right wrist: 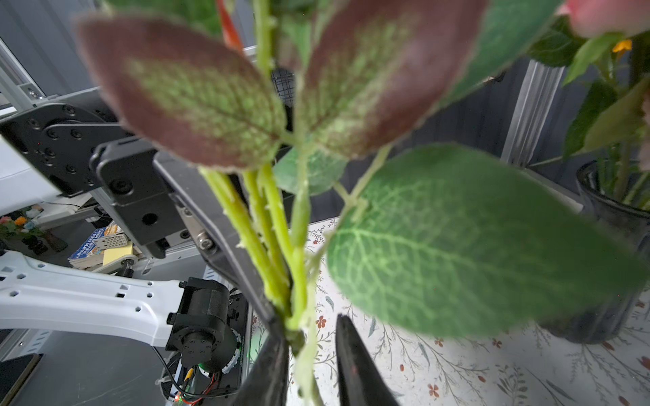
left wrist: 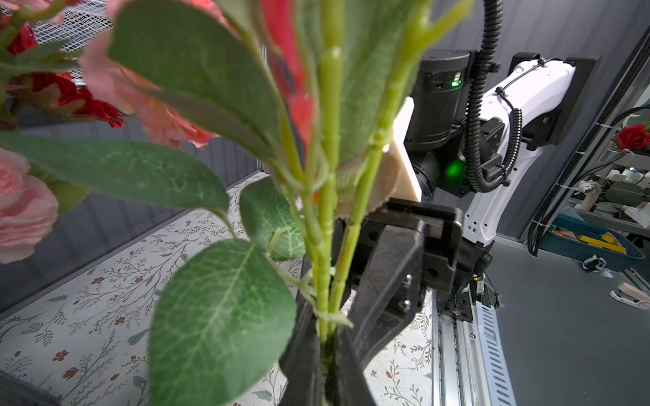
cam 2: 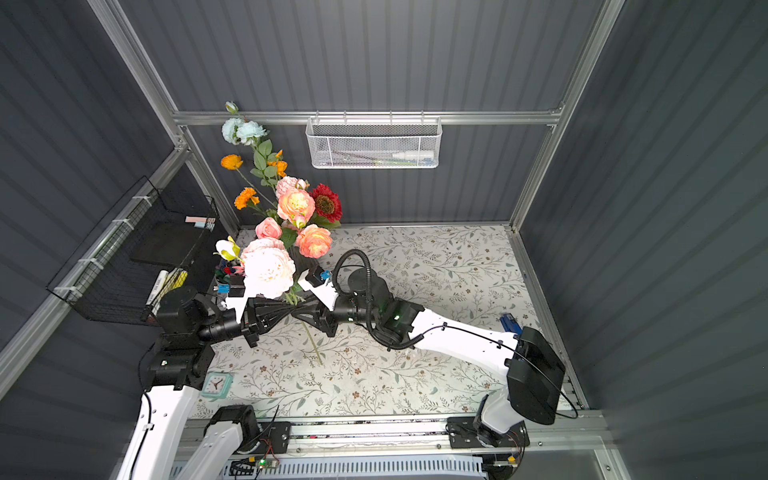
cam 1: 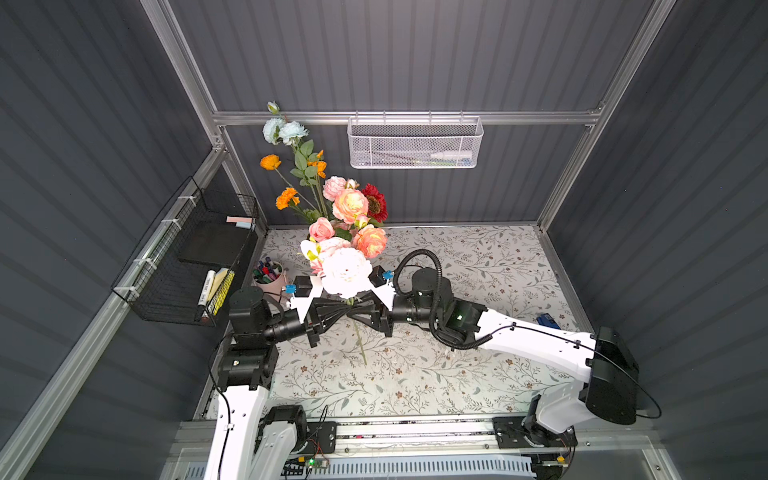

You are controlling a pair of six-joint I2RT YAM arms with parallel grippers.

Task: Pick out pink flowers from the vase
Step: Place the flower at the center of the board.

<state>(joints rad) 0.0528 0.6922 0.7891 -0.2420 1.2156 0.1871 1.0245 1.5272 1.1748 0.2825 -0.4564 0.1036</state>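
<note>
In both top views, a bunch of pink flowers (cam 1: 345, 272) (cam 2: 268, 270) is held clear of the vase, above the counter (cam 1: 478, 374), left of its middle. The left tool (cam 1: 341, 310) and right tool (cam 1: 364, 309) meet nose to nose at the stems. Other pink blooms (cam 1: 350, 205) stand at the back-left corner beside a dark red flower (cam 1: 375, 202).

Left wrist: the left tool (left wrist: 329, 365) is clamped tight on the green stems.

Right wrist: the right tool (right wrist: 309, 330) has its jaws apart. The stems lie against one finger, with a gap to the other. The vase (right wrist: 619, 218), dark glass, stands on the counter nearby.
</note>
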